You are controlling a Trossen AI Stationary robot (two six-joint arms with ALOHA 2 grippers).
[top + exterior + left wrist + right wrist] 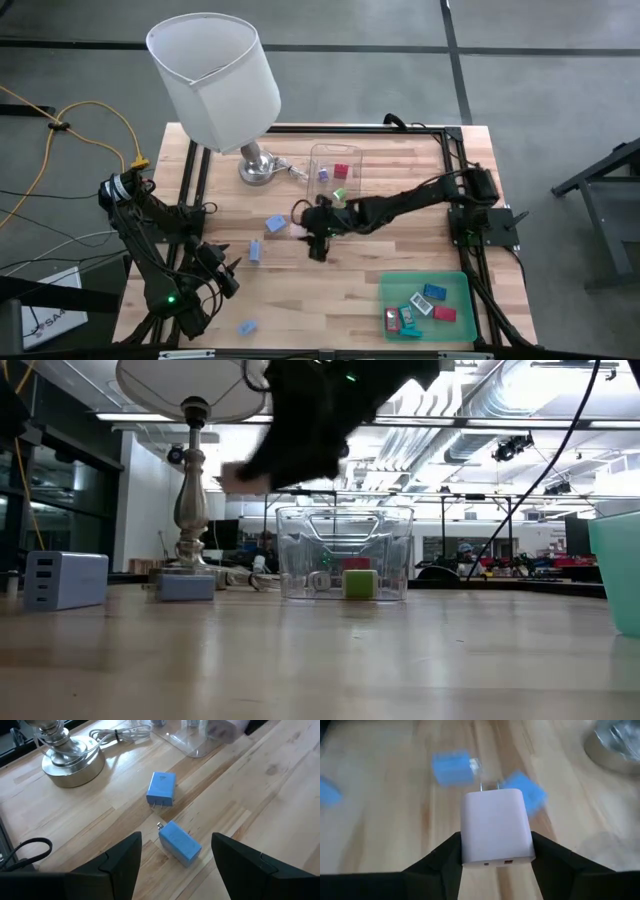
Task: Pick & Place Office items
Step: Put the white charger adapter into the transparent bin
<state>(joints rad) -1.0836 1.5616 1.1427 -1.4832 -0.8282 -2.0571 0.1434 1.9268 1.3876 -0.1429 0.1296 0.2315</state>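
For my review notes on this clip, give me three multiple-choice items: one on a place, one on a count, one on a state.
1. Where does the flat green tray lie in the high view?
A. beside the lamp
B. at the table's corner below the right arm
C. under the left arm

2. How many blue charger plugs lie in front of the left gripper in its wrist view?
A. none
B. two
C. five

3. What is the right gripper doing?
A. hanging empty
B. holding a white charger block
C. holding the lamp

Answers: 1 B, the tray sits low at the right; 2 B, two blue plugs show there; 3 B, the block sits between its fingers.
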